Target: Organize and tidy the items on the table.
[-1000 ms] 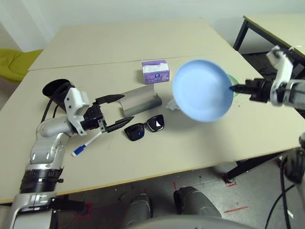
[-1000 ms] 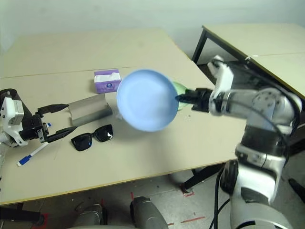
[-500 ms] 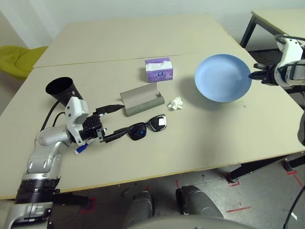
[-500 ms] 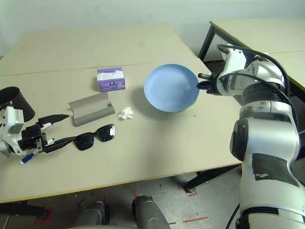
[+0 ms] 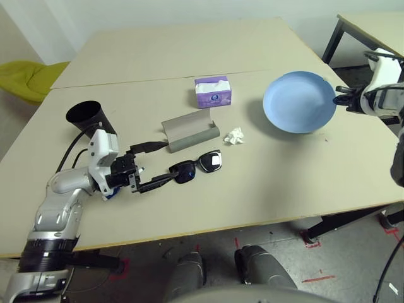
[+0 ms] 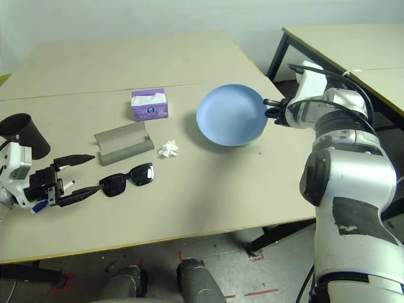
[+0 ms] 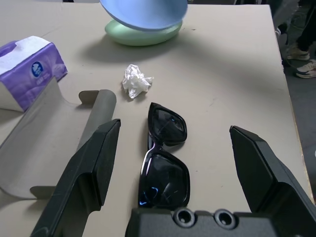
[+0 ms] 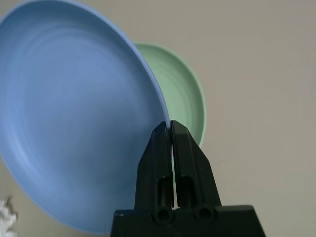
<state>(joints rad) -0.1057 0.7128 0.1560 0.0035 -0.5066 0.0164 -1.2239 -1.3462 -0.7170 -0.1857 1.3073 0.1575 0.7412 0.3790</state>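
My right gripper [image 8: 170, 129] is pinched tight on the rim of the light-blue plate [image 5: 298, 101], holding it tilted above the light-green plate [image 7: 143, 35], which lies flat on the beige table [image 5: 265, 183] near its right edge. From the right wrist I see the green plate's rim showing past the blue one's edge.

My left gripper [image 5: 151, 165] hangs low over the table with its fingers spread wide and nothing between them. The black sunglasses [image 5: 194, 168] lie just ahead of its fingertips, lenses up. Beside them sits the grey glasses case [image 5: 189, 129], with the crumpled white tissue [image 5: 235, 136] a little to its right. The purple tissue box [image 5: 213, 91] stands behind the case. The black tapered cup [image 5: 86, 115] sits behind my left forearm.
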